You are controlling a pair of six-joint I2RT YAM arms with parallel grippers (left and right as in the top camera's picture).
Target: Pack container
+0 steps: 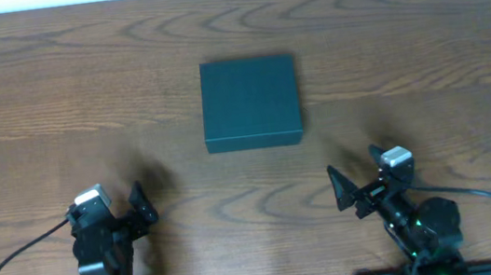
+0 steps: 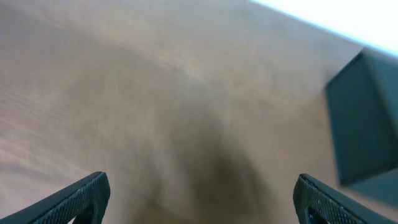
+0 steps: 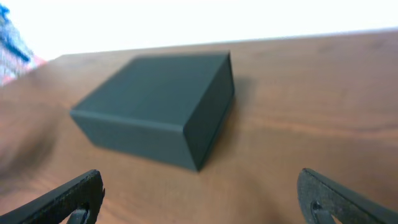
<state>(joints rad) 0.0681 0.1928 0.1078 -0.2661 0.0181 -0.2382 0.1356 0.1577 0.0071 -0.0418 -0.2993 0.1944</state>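
Note:
The container (image 1: 250, 101), a dark teal-green square box with its lid shut, lies on the wooden table in the middle, a little toward the far side. It shows at the right edge of the left wrist view (image 2: 364, 121) and at centre left of the right wrist view (image 3: 158, 106). My left gripper (image 1: 141, 207) is open and empty at the near left, well short of the box; its fingers frame bare table (image 2: 199, 196). My right gripper (image 1: 344, 191) is open and empty at the near right (image 3: 199, 196). No cans are in view.
The wooden table (image 1: 424, 59) fills the overhead view. Black cables (image 1: 8, 265) loop from both arm bases along the near edge. A blurred blue and pink patch (image 3: 12, 43) shows past the table's far left edge in the right wrist view.

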